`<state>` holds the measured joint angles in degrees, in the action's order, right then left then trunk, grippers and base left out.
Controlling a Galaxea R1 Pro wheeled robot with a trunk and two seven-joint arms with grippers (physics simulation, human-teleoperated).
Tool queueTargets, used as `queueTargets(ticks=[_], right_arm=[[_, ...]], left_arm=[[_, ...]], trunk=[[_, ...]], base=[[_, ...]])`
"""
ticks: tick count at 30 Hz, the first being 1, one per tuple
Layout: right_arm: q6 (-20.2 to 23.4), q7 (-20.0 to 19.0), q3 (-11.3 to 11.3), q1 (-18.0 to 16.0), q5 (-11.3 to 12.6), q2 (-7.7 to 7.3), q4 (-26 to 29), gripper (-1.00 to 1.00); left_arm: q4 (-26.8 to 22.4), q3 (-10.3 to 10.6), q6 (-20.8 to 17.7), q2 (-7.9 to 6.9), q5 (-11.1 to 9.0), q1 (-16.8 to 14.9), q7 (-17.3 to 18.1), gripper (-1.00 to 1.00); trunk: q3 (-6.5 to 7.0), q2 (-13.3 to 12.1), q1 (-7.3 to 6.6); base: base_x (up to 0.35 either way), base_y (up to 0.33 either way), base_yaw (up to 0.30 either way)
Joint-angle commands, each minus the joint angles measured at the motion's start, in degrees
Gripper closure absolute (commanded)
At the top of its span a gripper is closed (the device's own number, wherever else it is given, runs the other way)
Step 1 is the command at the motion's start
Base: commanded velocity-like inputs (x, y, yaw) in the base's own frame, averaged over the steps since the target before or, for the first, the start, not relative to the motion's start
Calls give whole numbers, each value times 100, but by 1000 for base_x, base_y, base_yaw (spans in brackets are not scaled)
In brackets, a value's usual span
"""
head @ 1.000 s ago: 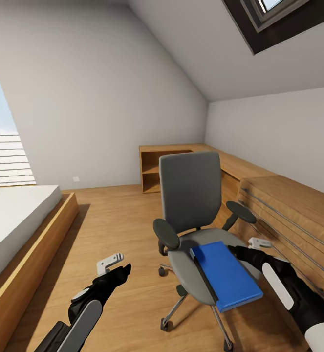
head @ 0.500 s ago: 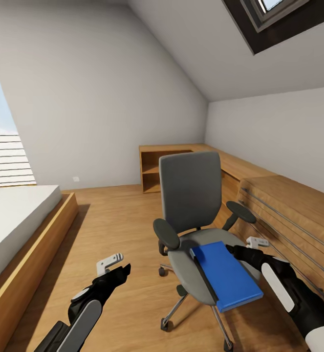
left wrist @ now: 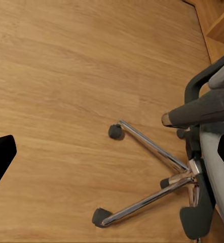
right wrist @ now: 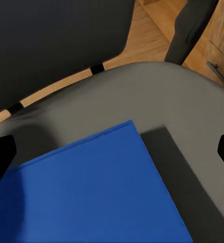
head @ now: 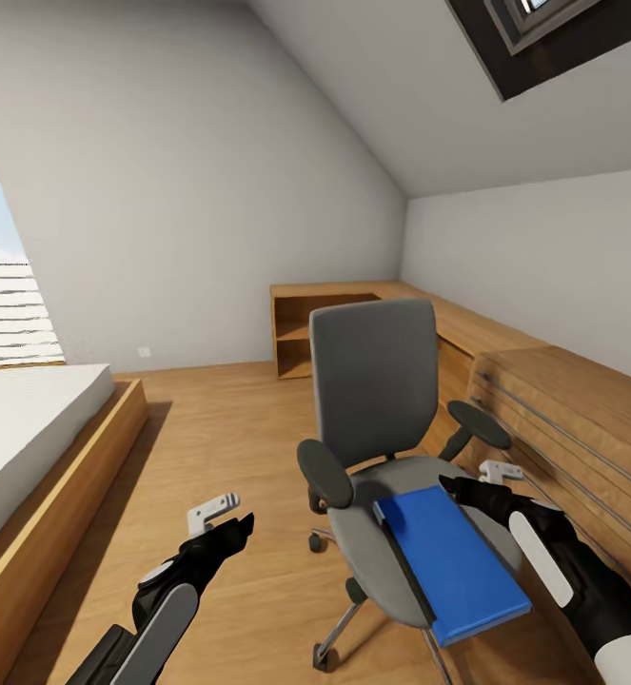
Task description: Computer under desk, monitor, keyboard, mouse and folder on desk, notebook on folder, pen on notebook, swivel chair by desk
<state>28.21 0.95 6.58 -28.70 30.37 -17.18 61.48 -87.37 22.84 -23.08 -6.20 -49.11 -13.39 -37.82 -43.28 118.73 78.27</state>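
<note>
Nearest the robot, the left gripper [head: 222, 512] hangs over bare wood floor [head: 229, 447] with its fingers apart and nothing between them, while the right gripper [head: 477, 479] sits at the far edge of the blue folder [head: 453, 557], its jaws spread wide with a fingertip [right wrist: 0, 157] at each side of the wrist view and gripping nothing yet. The folder lies flat on the seat of the grey swivel chair [head: 372, 381], overhanging its front edge, so that move looks not yet begun. Beyond stand a low light-wood cabinet [head: 305, 328] and the bed [head: 29, 428]; desk, monitor and keyboard are out of sight, so their state is unknown.
</note>
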Motion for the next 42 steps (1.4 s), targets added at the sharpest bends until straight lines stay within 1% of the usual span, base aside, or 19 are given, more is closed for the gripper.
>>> queueTargets(ticks=[1,7,16,23,28,36,42], right_arm=[[22,10,9,-4,18,-5,5,-100],[26,10,29,-4,14,-5,-7,-100],[19,10,153,-4,10,-5,-16,-100],[18,10,179,-4,5,-4,-28,-100],[16,16,218,-4,-3,2,-43,-100],[19,53,449,-4,-19,11,-63,-100],[25,58,511,-4,-24,13,-111,-100]], left_arm=[[-8,13,-6,-7,-35,-6,-48,-100],[-9,17,-4,-4,-31,-6,-50,-100],[-9,19,-1,-4,-27,-6,-50,-100],[-11,16,-3,-6,-30,-6,-41,-100],[-14,12,-17,-11,-50,-6,-35,-100],[-42,-12,-19,-13,-54,-6,-38,-100],[-62,-33,-14,-13,-55,-6,-47,-100]], trunk=[[-6,3,0],[-6,3,0],[-6,3,0],[-6,3,0],[-6,3,0],[-6,3,0],[-6,3,0]], base=[[80,0,0],[234,0,0],[119,0,0],[210,0,0],[62,0,0],[14,0,0],[2,0,0]])
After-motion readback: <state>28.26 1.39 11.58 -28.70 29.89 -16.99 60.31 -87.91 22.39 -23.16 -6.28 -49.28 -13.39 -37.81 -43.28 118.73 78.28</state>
